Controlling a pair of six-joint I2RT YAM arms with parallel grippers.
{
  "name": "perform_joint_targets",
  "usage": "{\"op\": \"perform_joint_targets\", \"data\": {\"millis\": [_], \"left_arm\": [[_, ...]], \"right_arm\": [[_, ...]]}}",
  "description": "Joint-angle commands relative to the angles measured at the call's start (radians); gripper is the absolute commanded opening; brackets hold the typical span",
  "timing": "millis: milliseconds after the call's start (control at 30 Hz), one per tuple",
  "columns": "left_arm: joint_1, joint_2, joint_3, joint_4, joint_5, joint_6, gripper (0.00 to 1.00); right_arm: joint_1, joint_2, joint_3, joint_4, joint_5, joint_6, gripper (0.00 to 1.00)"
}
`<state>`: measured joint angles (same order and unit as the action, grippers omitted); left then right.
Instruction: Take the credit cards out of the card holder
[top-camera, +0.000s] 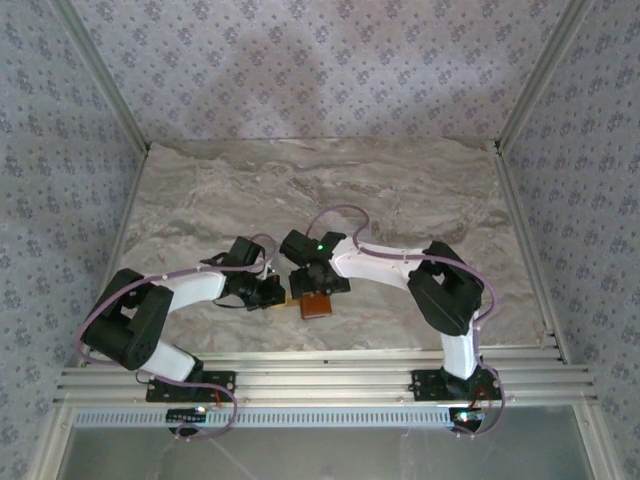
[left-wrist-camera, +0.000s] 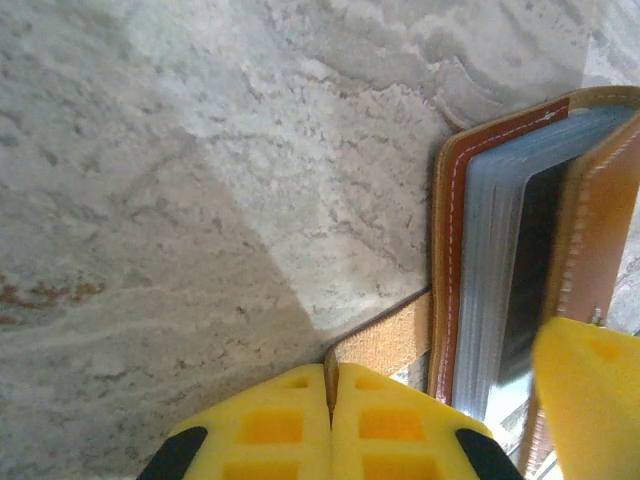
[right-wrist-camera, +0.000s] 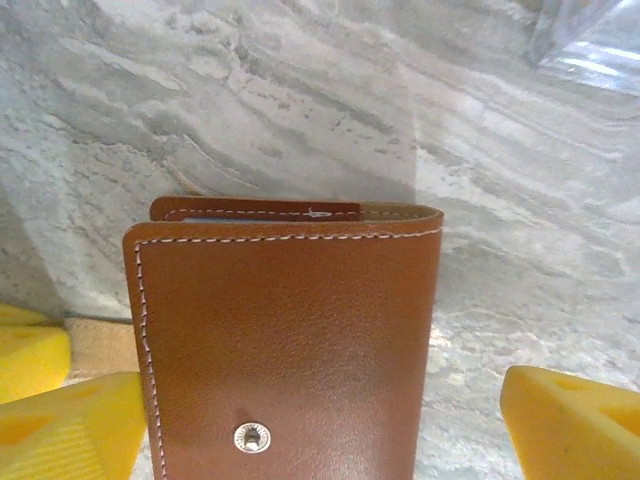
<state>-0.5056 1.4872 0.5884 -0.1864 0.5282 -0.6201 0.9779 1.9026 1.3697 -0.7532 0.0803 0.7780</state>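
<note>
The brown card holder (right-wrist-camera: 290, 340) lies on the marble table (top-camera: 400, 190) toward the near edge, between the two arms, with its covers slightly ajar. The left gripper (left-wrist-camera: 331, 378) has its pads pressed together on the tan strap (left-wrist-camera: 385, 345) at the holder's left side. The right gripper (right-wrist-camera: 315, 390) is spread wide, a finger either side of the holder.

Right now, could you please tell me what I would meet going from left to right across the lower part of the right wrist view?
Yellow pad of the open jaws → brown card holder, closed, with its snap button facing up → other yellow pad, apart from the holder's edge.
</note>
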Motion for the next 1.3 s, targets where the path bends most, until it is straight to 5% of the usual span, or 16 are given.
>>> {"op": "perform_joint_targets", "data": {"millis": [0,333,867,1100,1267], "left_arm": [[0.000,0.018,0.022,-0.041,-0.005,0.028,0.00],[0.000,0.016,0.051,-0.083,-0.011,0.050,0.00],[-0.002,0.042,0.117,-0.181,-0.018,0.092,0.00],[-0.008,-0.006,0.162,-0.248,-0.053,0.077,0.15],[-0.017,-0.072,0.225,-0.329,-0.093,0.062,0.22]], "right_arm": [[-0.005,-0.053,-0.004,-0.076,0.054,0.000,0.92],[-0.034,-0.149,-0.067,-0.091,0.074,0.007,0.79],[-0.110,-0.294,-0.280,0.072,-0.063,0.012,0.23],[-0.117,-0.344,-0.296,0.071,-0.053,0.013,0.02],[-0.116,-0.373,-0.295,0.055,-0.027,0.024,0.00]]}}
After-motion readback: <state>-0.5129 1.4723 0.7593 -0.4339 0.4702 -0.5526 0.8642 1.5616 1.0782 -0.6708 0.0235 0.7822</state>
